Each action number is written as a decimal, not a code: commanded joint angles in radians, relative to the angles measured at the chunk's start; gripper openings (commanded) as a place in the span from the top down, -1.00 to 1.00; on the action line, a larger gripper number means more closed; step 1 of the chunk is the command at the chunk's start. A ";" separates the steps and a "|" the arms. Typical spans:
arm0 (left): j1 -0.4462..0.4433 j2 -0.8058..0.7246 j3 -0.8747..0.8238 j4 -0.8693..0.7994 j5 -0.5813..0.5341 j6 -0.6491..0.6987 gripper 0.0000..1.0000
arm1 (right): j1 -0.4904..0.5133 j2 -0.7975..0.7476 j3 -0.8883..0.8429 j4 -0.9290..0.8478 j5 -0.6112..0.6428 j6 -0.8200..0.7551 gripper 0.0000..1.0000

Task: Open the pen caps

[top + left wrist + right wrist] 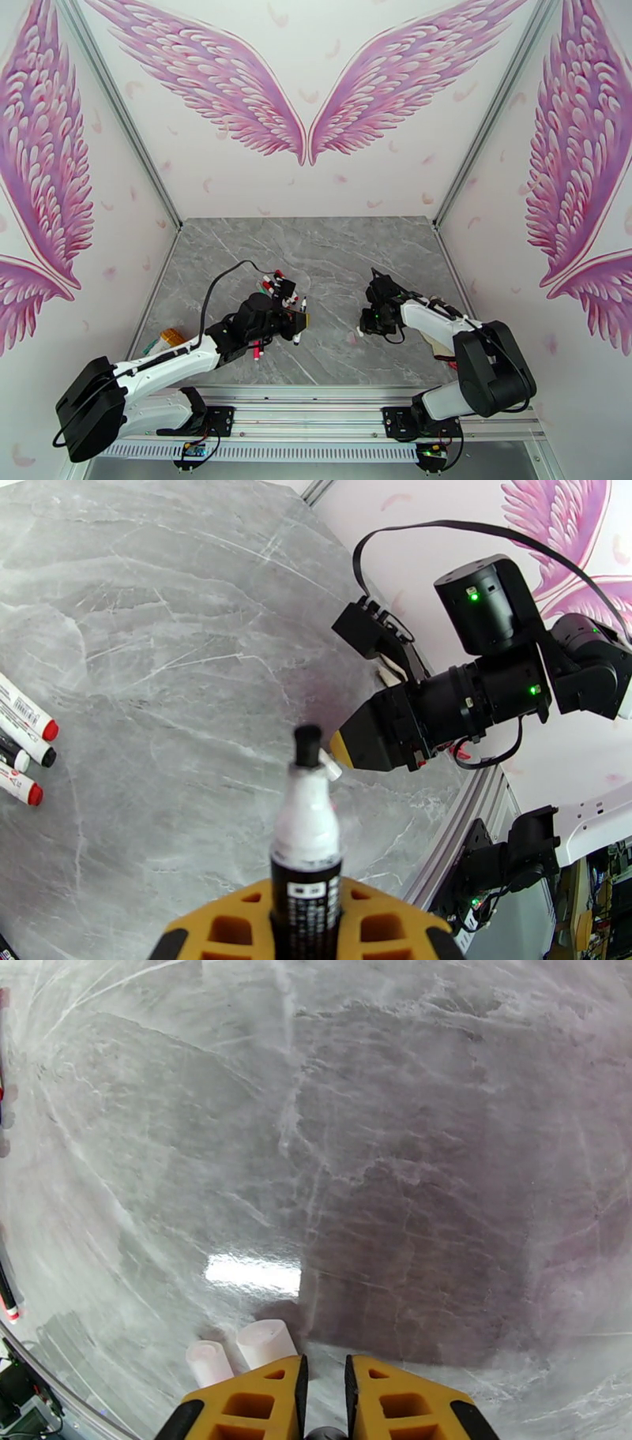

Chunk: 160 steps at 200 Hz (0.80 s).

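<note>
Firmly clamped in the left gripper (306,913), a black-labelled white marker pen (306,835) stands uncapped, its print unreadable. Two stubby pale caps (265,1343) lie on the grey marble table (411,1157) at ten o'clock of the right gripper (324,1378), jaws nearly together; any grip there I cannot tell.

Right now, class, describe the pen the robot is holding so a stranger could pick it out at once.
Start at the grey marble table, then find the left arm's yellow fingers. The pen clamped between them juts out, black nib bare; the other pens lie flat on the marble.
</note>
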 commanded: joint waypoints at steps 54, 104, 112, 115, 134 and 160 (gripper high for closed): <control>0.004 0.022 0.030 0.025 0.019 -0.015 0.74 | -0.007 -0.003 -0.033 0.040 0.003 0.020 0.42; 0.000 0.032 0.049 -0.079 -0.044 -0.027 0.73 | -0.008 -0.053 -0.050 0.058 -0.011 0.032 0.29; -0.001 0.032 0.055 -0.103 -0.058 -0.029 0.73 | -0.008 -0.062 -0.052 0.062 -0.008 0.036 0.25; -0.002 0.032 0.057 -0.112 -0.062 -0.029 0.73 | -0.007 -0.064 -0.052 0.064 -0.008 0.038 0.24; -0.010 0.027 0.078 -0.177 -0.108 -0.030 0.71 | -0.007 -0.086 -0.059 0.084 -0.019 0.049 0.17; -0.024 0.028 0.101 -0.254 -0.177 -0.044 0.71 | -0.008 -0.130 -0.071 0.104 -0.033 0.051 0.00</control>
